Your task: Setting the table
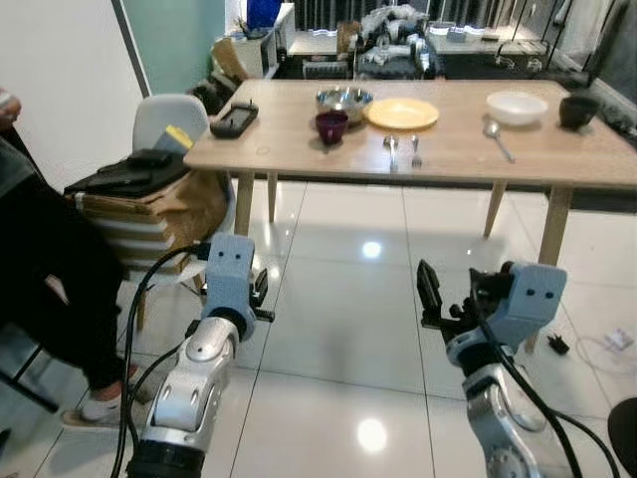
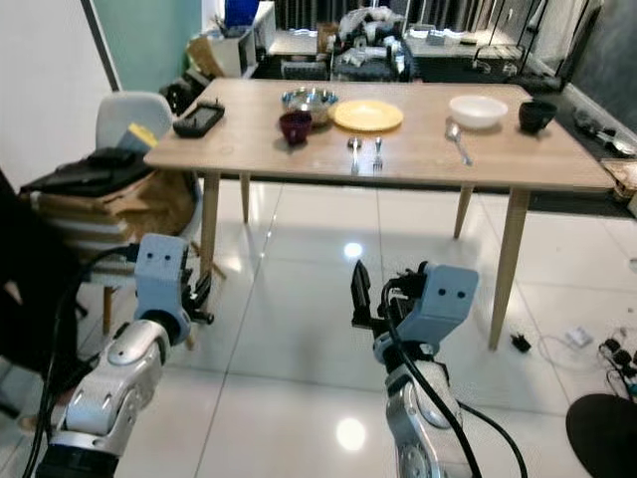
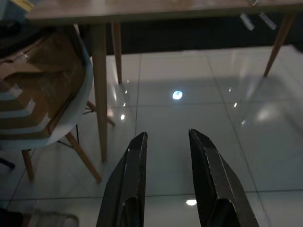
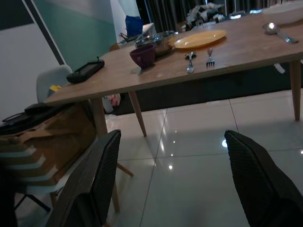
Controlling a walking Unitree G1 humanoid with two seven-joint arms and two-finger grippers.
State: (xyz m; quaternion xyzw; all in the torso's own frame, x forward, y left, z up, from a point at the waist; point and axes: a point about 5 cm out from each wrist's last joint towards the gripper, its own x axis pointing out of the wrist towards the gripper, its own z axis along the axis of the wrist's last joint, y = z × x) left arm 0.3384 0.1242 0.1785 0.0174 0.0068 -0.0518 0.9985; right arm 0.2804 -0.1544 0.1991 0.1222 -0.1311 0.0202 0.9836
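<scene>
The robot's left gripper (image 3: 165, 179) and right gripper (image 4: 173, 179), both spread apart and empty, hang over white floor tiles, well short of the wooden table (image 1: 299, 149). On it sit a yellow plate (image 1: 402, 114) with a spoon (image 1: 391, 146) and fork (image 1: 415, 148) just before it, a purple cup (image 1: 331, 124), a steel bowl (image 1: 344, 101), a white bowl (image 1: 517, 107) with a second spoon (image 1: 497, 138), and a dark cup (image 1: 578, 110). One setting looks laid; the other appears unfinished. Behind the table, the clutter is hard to make out, and a seated person is cut off at the left.
</scene>
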